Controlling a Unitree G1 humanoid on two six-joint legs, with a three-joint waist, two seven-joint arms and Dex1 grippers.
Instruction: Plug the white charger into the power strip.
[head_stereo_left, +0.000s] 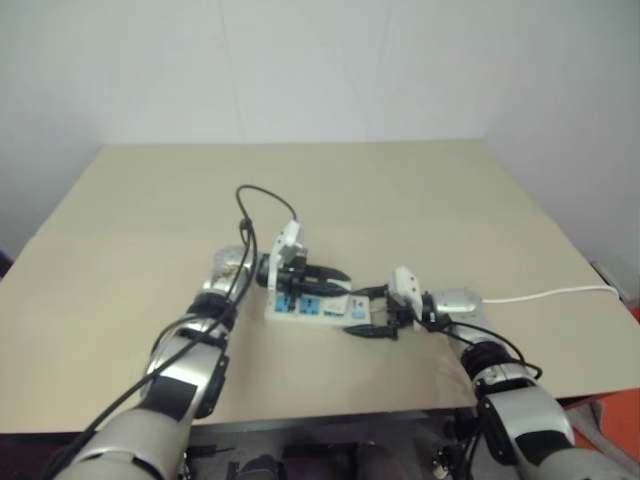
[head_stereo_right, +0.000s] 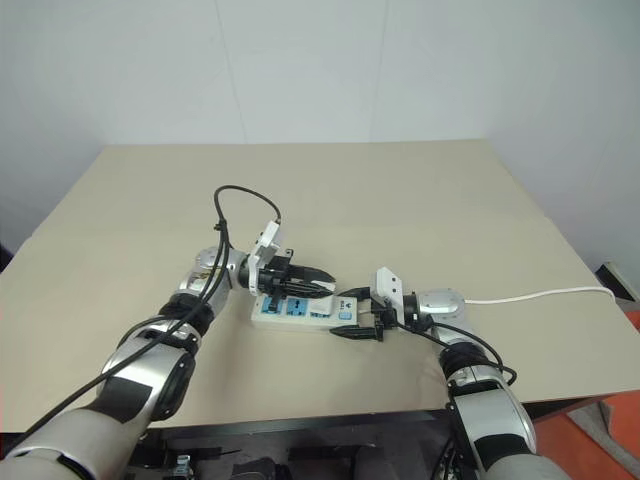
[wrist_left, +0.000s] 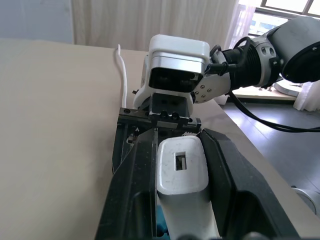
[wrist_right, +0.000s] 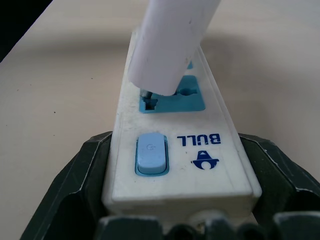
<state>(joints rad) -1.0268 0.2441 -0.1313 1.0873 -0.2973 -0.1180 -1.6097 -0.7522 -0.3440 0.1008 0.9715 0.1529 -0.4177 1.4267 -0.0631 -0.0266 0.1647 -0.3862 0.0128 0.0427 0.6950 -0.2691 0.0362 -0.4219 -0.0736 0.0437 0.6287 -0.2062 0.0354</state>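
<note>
Left gripper (wrist_left: 182, 210) is clamping the white charger (wrist_left: 182, 170) over a blue socket (wrist_right: 172, 97); right gripper (wrist_right: 175, 175) is bracing the power strip (wrist_right: 175, 165) between spread fingers

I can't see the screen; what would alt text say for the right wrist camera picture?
A white charger stands tilted over the power strip, its prongs at the blue socket nearest the strip's blue switch. The right gripper holds the switch end of the strip between its two black fingers, on a beige table.

White charger (wrist_right: 170, 45), blue-socketed power strip (wrist_right: 175, 165)
</note>
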